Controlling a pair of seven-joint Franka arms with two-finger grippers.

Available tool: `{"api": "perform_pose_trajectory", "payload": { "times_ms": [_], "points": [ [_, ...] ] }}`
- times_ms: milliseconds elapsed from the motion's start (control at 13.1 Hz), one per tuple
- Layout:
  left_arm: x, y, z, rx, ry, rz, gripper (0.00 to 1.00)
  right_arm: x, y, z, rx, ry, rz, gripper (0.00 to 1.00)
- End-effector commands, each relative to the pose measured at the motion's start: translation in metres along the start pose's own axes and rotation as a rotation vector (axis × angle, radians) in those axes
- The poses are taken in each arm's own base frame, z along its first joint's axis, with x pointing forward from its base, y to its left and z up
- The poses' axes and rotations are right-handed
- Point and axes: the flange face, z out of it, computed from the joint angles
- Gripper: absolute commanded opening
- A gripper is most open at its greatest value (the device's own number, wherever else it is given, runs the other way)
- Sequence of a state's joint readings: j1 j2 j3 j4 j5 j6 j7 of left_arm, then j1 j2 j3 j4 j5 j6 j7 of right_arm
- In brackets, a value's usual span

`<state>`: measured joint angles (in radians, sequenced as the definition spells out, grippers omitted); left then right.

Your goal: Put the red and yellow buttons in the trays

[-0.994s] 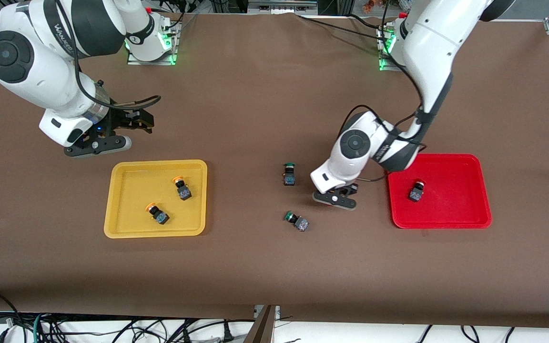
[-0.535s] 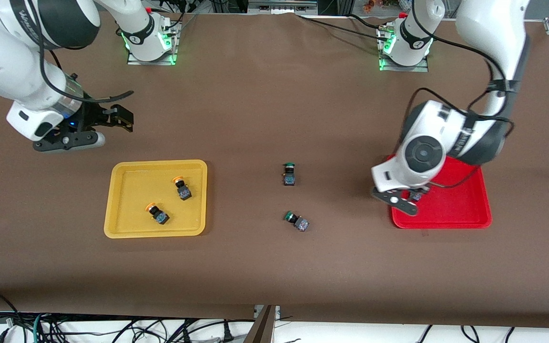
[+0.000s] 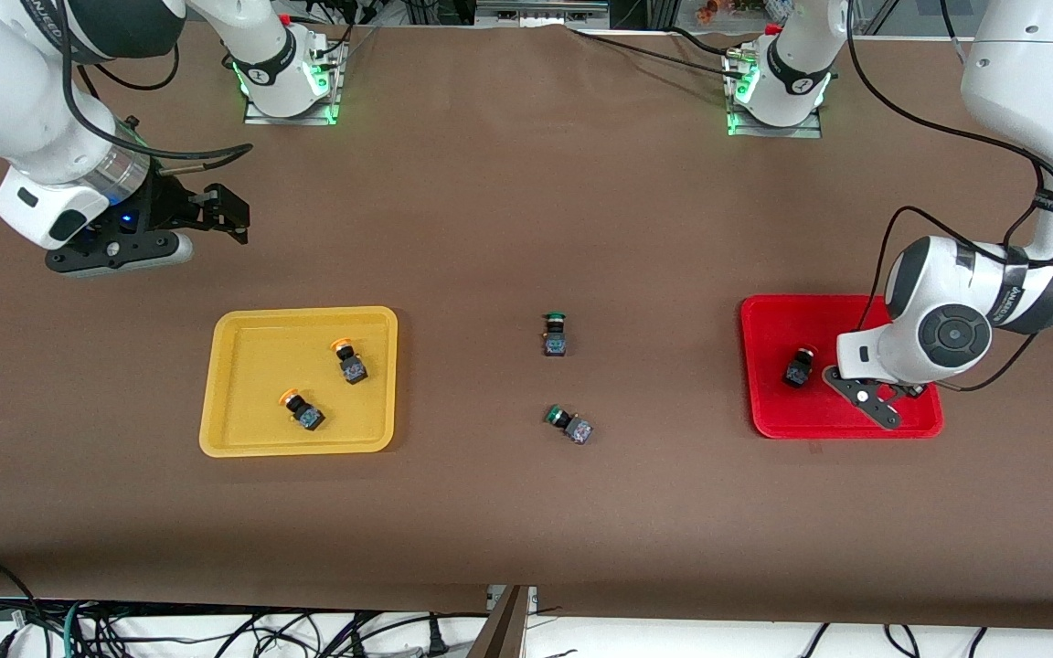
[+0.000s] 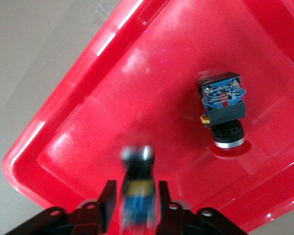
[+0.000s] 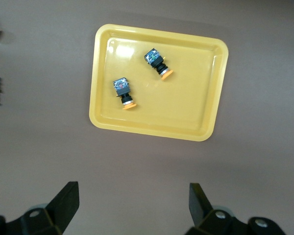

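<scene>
Left end effector [image 4: 133,203] has swung from mid-worktop to over the red tray [image 3: 769,315], a blurred red button [image 4: 136,183] between its parting fingers, for release beside the first red button [image 3: 799,366]. Right end effector [image 5: 132,201] waits open near the yellow tray [image 3: 225,429], which holds both yellow buttons [image 3: 349,359].

Two yellow buttons [image 3: 325,379] in yellow tray [image 3: 225,384]; red button [image 3: 799,366] lying in red tray [image 3: 764,402].

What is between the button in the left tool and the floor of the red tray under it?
Nothing visible. The left tool is over the red tray, a button between its fingers, with bare tray floor below. The other red button lies beside the drop spot, apart from it. The right tool waits near the yellow tray.
</scene>
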<state>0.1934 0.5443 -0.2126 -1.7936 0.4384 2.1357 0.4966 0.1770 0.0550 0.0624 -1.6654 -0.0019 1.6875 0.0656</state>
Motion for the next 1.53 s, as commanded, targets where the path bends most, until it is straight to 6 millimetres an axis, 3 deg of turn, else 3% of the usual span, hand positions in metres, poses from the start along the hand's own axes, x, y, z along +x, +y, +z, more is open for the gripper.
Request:
{"api": "perform_pose_trajectory", "payload": {
  "times_ms": [0, 229, 459, 535, 611, 688, 917, 994, 1146, 1452],
  "points": [
    [-0.005, 0.016, -0.065, 0.051, 0.026, 0.022, 1.00, -0.002, 0.002, -0.010, -0.020, 0.001, -0.009, 0.99],
    [-0.035, 0.045, -0.163, -0.106, 0.066, -0.102, 1.00, -0.004, -0.010, -0.017, -0.029, 0.014, -0.034, 0.99],
    [-0.069, 0.066, -0.259, -0.160, 0.145, -0.249, 1.00, -0.005, -0.011, -0.042, -0.056, 0.020, -0.050, 0.99],
    [-0.079, 0.081, -0.286, -0.173, 0.114, -0.340, 1.00, -0.004, -0.008, -0.045, -0.057, 0.028, -0.042, 0.99],
    [-0.076, 0.113, -0.312, -0.156, 0.075, -0.395, 1.00, -0.004, -0.003, -0.048, -0.059, 0.035, -0.033, 0.99],
    [-0.078, 0.130, -0.325, -0.136, 0.054, -0.454, 1.00, -0.003, 0.002, -0.049, -0.071, 0.041, -0.025, 1.00],
    [-0.072, 0.132, -0.335, -0.124, 0.086, -0.502, 1.00, -0.002, 0.007, -0.057, -0.070, 0.062, -0.002, 1.00],
    [-0.078, 0.098, -0.339, -0.130, 0.127, -0.567, 1.00, -0.002, 0.005, -0.057, -0.067, 0.062, -0.002, 0.99],
    [-0.081, 0.072, -0.333, -0.129, 0.134, -0.599, 1.00, -0.002, 0.003, -0.057, -0.065, 0.062, -0.006, 0.99],
    [-0.098, 0.061, -0.334, -0.166, 0.239, -0.662, 1.00, -0.002, 0.008, -0.057, -0.063, 0.064, 0.007, 0.99]
  ]
}}
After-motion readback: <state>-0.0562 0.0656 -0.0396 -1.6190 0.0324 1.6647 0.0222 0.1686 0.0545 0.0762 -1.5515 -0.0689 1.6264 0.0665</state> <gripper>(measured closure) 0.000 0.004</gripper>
